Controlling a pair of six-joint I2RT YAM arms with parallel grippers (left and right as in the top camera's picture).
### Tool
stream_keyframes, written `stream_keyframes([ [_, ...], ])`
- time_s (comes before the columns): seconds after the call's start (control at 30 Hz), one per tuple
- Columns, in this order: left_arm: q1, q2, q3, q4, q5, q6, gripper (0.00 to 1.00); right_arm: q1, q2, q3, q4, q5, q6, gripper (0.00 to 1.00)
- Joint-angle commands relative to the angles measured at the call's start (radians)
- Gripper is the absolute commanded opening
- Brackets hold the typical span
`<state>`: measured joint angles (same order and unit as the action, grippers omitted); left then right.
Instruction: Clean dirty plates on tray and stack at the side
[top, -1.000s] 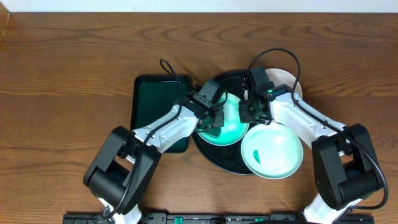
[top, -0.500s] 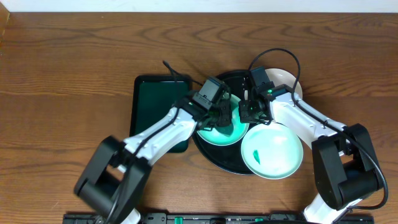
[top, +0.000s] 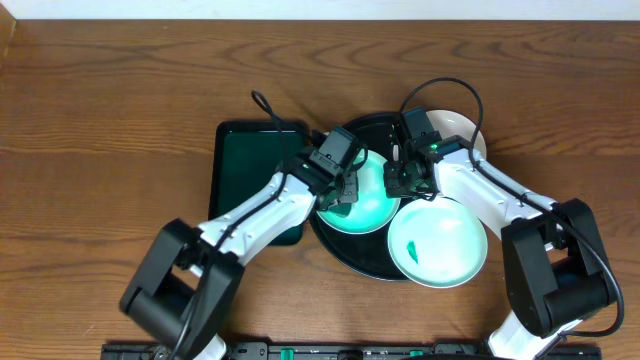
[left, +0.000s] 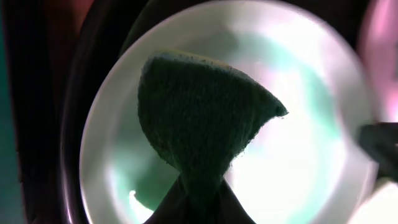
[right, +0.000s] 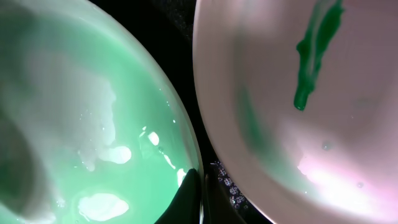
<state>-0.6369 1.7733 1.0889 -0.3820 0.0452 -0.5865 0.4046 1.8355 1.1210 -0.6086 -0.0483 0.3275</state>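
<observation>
Wood table (top: 100, 100): black tray (top: 350, 256) holds mint plate (top: 374, 208), flat, face up.

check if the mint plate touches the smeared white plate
Apart: the right wrist view shows a dark strip of tray between the mint plate and the smeared plate.

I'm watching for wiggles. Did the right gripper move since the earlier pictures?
No. Overhead, the right gripper sits at the same spot as before against the black tray, between the mint plate and the smeared plate.

Wooden table (top: 100, 100): black tray (top: 345, 250), green tray (top: 250, 160)
</observation>
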Motion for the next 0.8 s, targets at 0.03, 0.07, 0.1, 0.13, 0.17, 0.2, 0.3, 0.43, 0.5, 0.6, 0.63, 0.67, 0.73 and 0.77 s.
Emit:
stream_keyframes([
  [0.03, 0.000, 0.061, -0.002, -0.002, 0.010, 0.005, 0.08, 0.016, -0.010, -0.005, 0.003, -0.032, -0.014, 0.01],
  [0.07, 0.000, 0.067, -0.002, 0.001, 0.037, 0.005, 0.08, 0.016, -0.010, -0.005, 0.003, -0.032, -0.014, 0.01],
  [0.1, 0.000, 0.069, -0.001, 0.002, 0.064, 0.005, 0.08, 0.016, -0.010, -0.005, 0.003, -0.032, -0.014, 0.01],
  [0.13, 0.001, 0.069, -0.001, 0.005, 0.092, 0.006, 0.08, 0.016, -0.010, -0.005, 0.004, -0.032, -0.014, 0.01],
  [0.17, 0.000, 0.068, -0.001, 0.006, 0.108, 0.006, 0.08, 0.016, -0.010, -0.005, 0.004, -0.032, -0.014, 0.01],
  [0.2, 0.001, 0.065, 0.001, 0.006, 0.123, 0.006, 0.08, 0.016, -0.010, -0.005, 0.004, -0.032, -0.014, 0.01],
  [0.3, 0.001, 0.045, 0.002, 0.005, 0.140, 0.006, 0.07, 0.016, -0.010, -0.005, 0.003, -0.032, -0.014, 0.01],
  [0.43, 0.001, -0.025, 0.002, 0.004, 0.154, 0.006, 0.07, 0.016, -0.010, -0.005, 0.003, -0.032, -0.014, 0.01],
  [0.5, 0.003, -0.076, 0.002, 0.005, 0.152, 0.016, 0.08, 0.016, -0.010, -0.005, 0.003, -0.032, -0.014, 0.01],
  [0.6, 0.015, -0.165, 0.002, -0.007, 0.126, 0.021, 0.07, 0.016, -0.010, -0.005, 0.003, -0.032, -0.014, 0.01],
  [0.63, 0.024, -0.191, 0.002, -0.016, 0.116, 0.021, 0.07, 0.016, -0.010, -0.005, 0.003, -0.032, -0.014, 0.01],
  [0.67, 0.038, -0.219, 0.002, -0.031, 0.103, 0.021, 0.08, 0.016, -0.010, -0.005, 0.003, -0.032, -0.014, 0.01],
  [0.73, 0.077, -0.272, 0.002, -0.078, 0.065, 0.022, 0.08, 0.016, -0.010, -0.005, 0.003, -0.032, -0.014, 0.01],
  [0.77, 0.098, -0.290, 0.002, -0.105, 0.047, 0.025, 0.07, 0.016, -0.010, -0.005, 0.003, -0.032, -0.014, 0.01],
])
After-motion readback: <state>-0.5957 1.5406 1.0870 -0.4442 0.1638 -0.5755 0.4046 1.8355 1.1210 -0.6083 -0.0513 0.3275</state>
